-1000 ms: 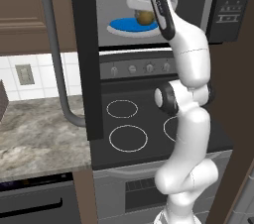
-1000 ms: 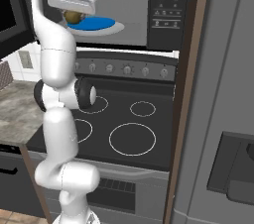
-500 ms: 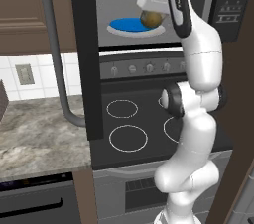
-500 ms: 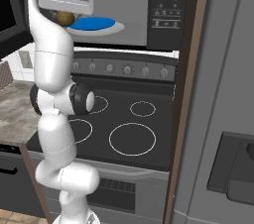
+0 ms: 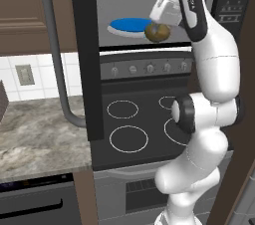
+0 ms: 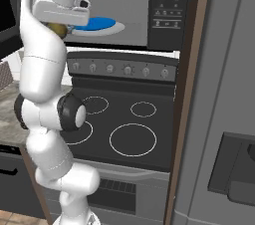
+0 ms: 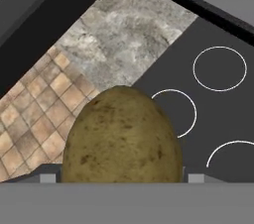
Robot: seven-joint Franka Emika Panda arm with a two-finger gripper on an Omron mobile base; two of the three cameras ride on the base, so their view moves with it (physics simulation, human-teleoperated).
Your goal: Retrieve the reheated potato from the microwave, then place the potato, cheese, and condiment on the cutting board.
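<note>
- A black glass stovetop with white ring burners [image 5: 134, 124] lies below the hand.
- A grey marbled stone counter [image 5: 35, 139] runs off to its left.
- White square wall tiles [image 5: 27, 72] back the counter.
- A tan diamond-tiled floor [image 7: 34, 114] shows far beneath.

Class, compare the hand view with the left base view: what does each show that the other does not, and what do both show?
Hand view alone: a tiled floor far below the hand. Left base view alone: the blue plate inside the open microwave, the stove knobs and the white arm. Both: the potato in the gripper, the stovetop and the stone counter.
</note>
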